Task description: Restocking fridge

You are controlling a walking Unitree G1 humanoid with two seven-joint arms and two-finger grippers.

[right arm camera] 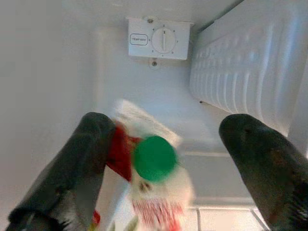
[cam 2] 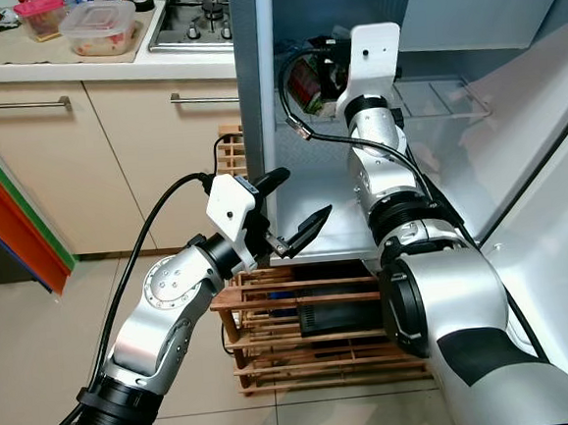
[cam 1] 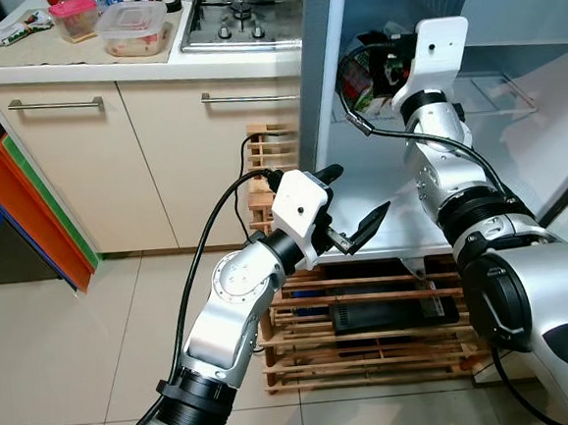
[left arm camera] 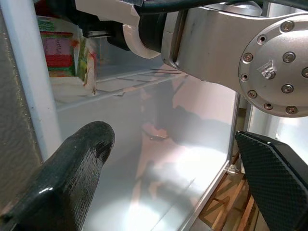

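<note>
The right gripper (right arm camera: 163,159), jaws spread, sits inside the fridge (cam 1: 505,18) around a green-capped carton (right arm camera: 154,159) on the wire shelf (cam 1: 496,92). Judged step: release. Withdraw straight back, avoiding the carton. The left gripper (cam 1: 354,205), jaws spread and empty, waits at the fridge's lower opening.

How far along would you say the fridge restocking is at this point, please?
Done: a carton with a green cap already sits on the fridge's upper shelf. In hand: the right gripper is inside the fridge, fingers open around that carton, apparently just placing it. The left gripper hovers open at the fridge's edge, holding nothing. Left: food containers remain on the counter, possibly next.
</note>
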